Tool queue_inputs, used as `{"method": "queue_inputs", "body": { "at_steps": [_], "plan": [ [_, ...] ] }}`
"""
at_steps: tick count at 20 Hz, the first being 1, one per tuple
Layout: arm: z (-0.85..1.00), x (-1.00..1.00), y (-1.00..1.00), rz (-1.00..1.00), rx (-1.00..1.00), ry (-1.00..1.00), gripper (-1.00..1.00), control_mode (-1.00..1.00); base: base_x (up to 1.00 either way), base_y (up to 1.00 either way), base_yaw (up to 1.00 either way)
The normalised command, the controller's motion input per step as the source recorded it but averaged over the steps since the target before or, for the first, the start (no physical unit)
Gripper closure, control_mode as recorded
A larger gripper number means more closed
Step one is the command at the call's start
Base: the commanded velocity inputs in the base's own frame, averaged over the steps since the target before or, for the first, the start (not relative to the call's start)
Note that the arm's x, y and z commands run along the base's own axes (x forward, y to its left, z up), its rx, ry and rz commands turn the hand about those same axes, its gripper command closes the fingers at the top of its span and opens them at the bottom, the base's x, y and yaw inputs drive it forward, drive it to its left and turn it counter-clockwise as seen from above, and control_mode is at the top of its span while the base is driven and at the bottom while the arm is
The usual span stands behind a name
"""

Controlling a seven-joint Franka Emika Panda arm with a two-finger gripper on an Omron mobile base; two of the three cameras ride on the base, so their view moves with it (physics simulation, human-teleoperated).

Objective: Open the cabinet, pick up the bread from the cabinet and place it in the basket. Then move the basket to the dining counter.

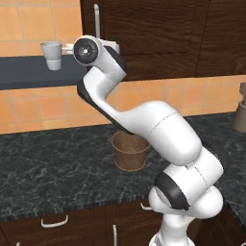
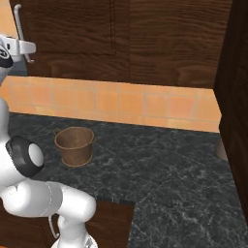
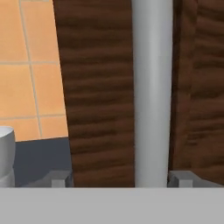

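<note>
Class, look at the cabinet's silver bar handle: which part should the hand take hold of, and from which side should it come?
Grip the lower stretch of the handle, head-on from the front. The bar runs upright and stands off the cabinet door, so the fingers can probably close from left and right around it. In the hand view the hand looks open, with the bar nearer one fingertip, so centring it first seems wise.

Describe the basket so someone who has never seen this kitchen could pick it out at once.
Start at the black marbled countertop that runs below the orange tiled wall. The basket stands on it set back from the front edge, just beyond the robot's arm. It is a brown woven bucket, round and tapering to its base, unlike the small white cup up on the dark shelf.
</note>
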Motion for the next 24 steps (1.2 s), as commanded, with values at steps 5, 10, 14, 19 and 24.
{"method": "queue_inputs", "body": {
  "at_steps": [5,10,14,19,24],
  "plan": [
    [0.02,-0.05,0.01,0.00,0.09,-0.08,1.00,-1.00,0.00,0.00,0.00],
    [0.02,-0.56,0.01,0.00,0.09,-0.01,1.00,-1.00,0.00,0.00,0.00],
    [0.11,-0.97,0.01,0.01,0.07,0.00,1.00,-1.00,0.00,0.00,0.00],
    [0.10,-1.00,0.00,0.04,0.03,0.02,1.00,-1.00,0.00,0.00,0.00],
    [0.00,-1.00,-0.03,0.07,0.01,0.04,1.00,-1.00,0.00,0.00,0.00]
  ]
}}
